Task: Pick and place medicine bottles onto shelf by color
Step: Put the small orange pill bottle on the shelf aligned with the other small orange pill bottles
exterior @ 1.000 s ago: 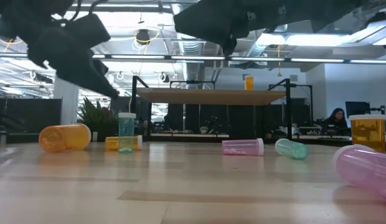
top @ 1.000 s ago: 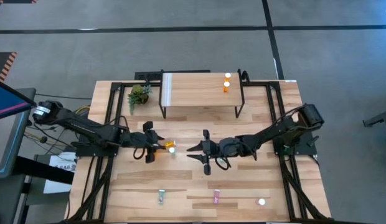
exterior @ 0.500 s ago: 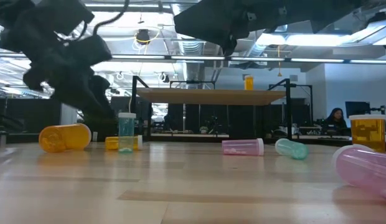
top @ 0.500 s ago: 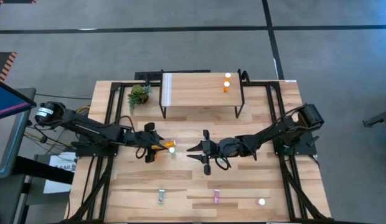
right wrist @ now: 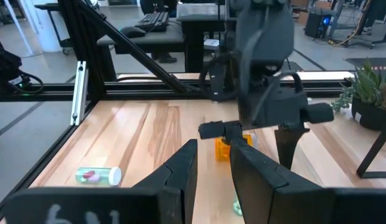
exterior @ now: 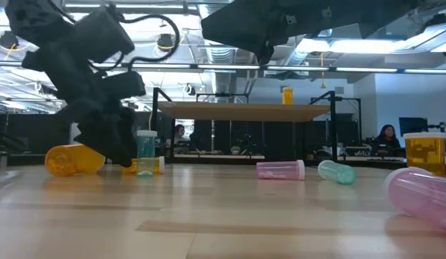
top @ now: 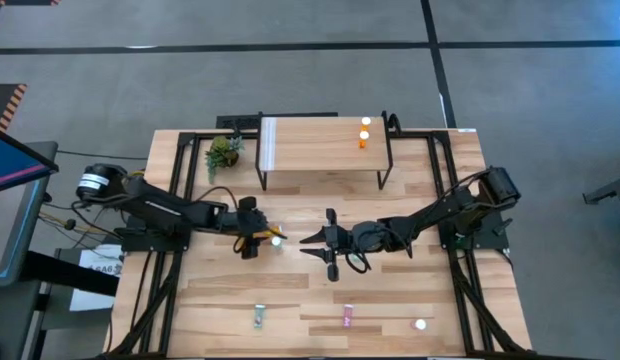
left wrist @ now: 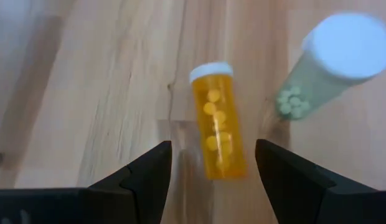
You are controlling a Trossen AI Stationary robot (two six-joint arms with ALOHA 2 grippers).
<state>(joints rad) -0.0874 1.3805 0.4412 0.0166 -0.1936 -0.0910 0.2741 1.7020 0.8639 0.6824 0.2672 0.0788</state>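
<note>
A small orange bottle with a white cap lies on its side on the table. My left gripper is open and slants down over it, one finger on each side, with a gap to each. Just beyond stands a teal bottle, upright. In the high view my left gripper is left of the table's middle. My right gripper hangs open and empty above the middle, pointing at the left one. The shelf stands at the far edge with two orange bottles on top near its right end.
A green plant stands left of the shelf. Near the front edge lie a teal bottle and a pink bottle, with a white-capped one upright. The low view shows a large orange bottle lying behind my left gripper.
My left gripper has gone down toward the table and a little toward its right edge, tipping further downward, until its fingers stand either side of the lying orange bottle. The bottles have kept their places.
</note>
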